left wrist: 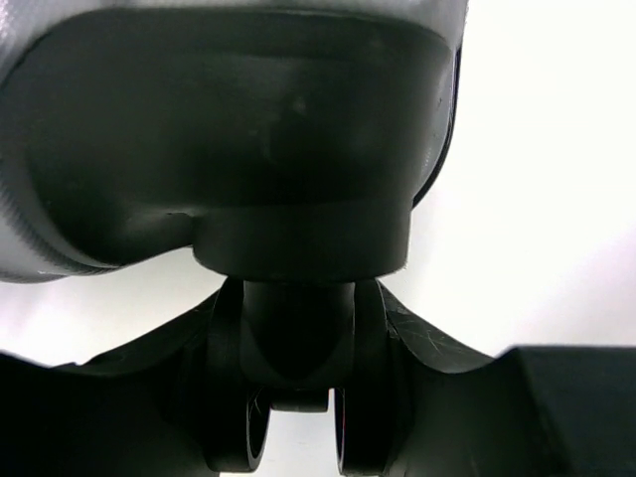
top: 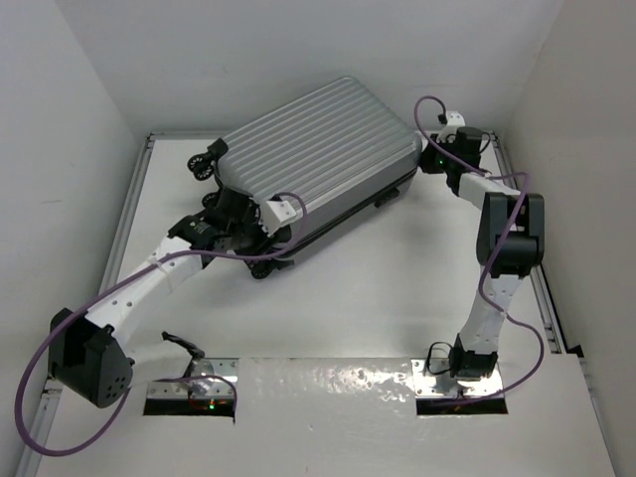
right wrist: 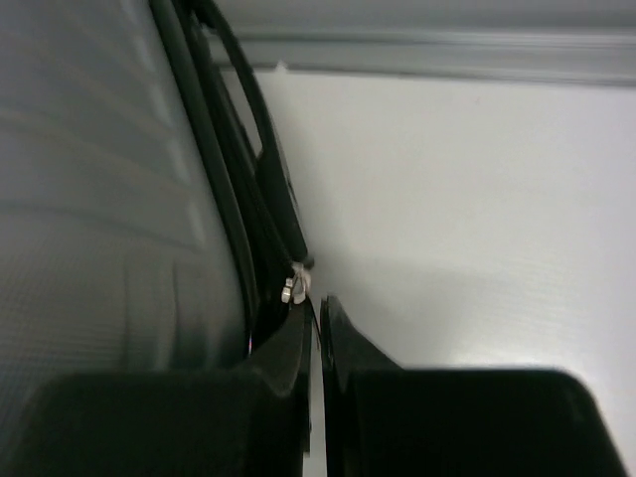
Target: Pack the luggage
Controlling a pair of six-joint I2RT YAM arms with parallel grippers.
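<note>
Ribbed silver-grey luggage (top: 318, 149) lies on the table (top: 378, 298), its smooth black wheel (left wrist: 238, 417) straddled by the left tool (left wrist: 298, 318), grip unclear, the closed right tool (right wrist: 316, 318) beside its right edge.

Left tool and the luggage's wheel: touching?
Cannot tell. Left wrist view: fingers flank the wheel, black on black, no clear gap or contact line. Top view is too coarse.

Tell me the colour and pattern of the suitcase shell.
Silver-grey and ribbed; the suitcase shows best in the top view.

luggage (top: 328, 139) blocks far centre, open table (top: 378, 298) in front
</note>
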